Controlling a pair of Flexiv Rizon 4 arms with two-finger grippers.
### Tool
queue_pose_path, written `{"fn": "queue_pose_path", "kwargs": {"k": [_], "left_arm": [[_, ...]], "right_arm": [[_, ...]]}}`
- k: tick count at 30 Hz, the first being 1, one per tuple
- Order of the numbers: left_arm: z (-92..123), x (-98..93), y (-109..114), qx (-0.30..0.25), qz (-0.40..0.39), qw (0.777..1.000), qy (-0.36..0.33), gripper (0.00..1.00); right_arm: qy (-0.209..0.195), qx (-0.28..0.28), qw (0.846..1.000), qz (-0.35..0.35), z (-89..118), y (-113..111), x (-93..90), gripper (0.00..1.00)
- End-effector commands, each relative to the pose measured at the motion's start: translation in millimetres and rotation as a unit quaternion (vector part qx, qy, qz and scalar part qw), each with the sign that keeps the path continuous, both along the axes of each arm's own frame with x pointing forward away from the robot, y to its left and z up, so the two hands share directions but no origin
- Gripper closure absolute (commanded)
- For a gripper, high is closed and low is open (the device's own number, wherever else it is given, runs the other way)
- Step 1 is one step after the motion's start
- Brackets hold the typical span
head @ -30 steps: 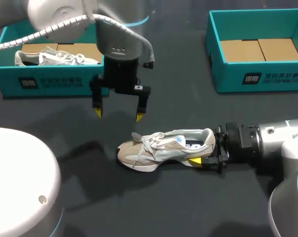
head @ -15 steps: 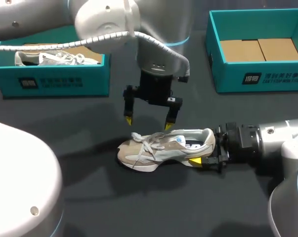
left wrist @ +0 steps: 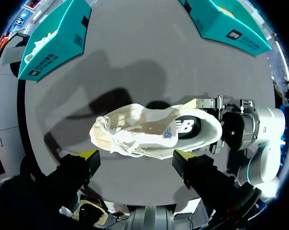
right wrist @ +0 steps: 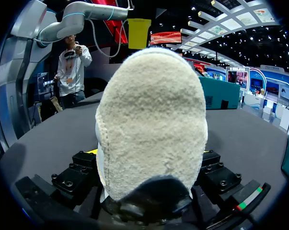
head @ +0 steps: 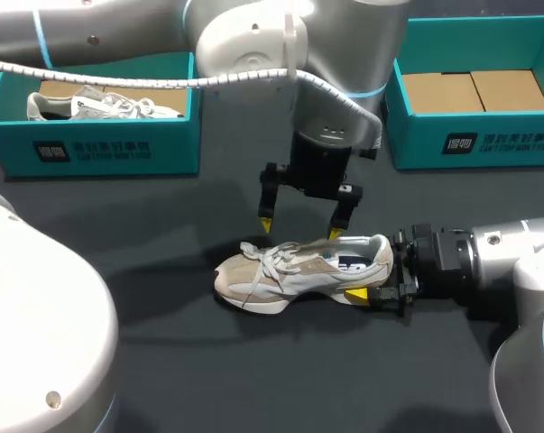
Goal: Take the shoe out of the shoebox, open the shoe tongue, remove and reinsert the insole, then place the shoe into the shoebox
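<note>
My left arm has been swinging in from over by the far-left box and coming down. My left gripper is now hanging just above the beige and white lace-up sneaker, with its fingers spread wide and grasping nothing. One yellow tip is sitting to each side of the laces and tongue.

The sneaker is resting on its sole on the dark grey table, between the two boxes and nearer to me. Its toe is pointing to my left. My right gripper is clamping the heel from both sides and has not been shifting.

At the table's far right, the teal cardboard shoebox with a bare brown floor is sitting open. At the far left, a second teal shoebox is holding another white shoe.
</note>
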State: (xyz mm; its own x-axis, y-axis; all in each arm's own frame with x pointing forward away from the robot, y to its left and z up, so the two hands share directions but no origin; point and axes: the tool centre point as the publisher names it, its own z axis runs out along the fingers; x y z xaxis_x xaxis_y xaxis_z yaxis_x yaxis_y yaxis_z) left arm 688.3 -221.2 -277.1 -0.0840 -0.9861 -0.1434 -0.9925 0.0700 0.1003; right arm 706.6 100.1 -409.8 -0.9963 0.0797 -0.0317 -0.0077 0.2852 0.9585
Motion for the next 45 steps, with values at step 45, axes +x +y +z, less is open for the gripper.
{"fn": "queue_pose_path", "kwargs": {"k": [45], "left_arm": [[-70,-1.3,-14,0.152,0.04,0.987,0.033,0.22]], "right_arm": [[-0.001,-0.001,1.0,-0.001,0,1,-0.8,1.0]]}}
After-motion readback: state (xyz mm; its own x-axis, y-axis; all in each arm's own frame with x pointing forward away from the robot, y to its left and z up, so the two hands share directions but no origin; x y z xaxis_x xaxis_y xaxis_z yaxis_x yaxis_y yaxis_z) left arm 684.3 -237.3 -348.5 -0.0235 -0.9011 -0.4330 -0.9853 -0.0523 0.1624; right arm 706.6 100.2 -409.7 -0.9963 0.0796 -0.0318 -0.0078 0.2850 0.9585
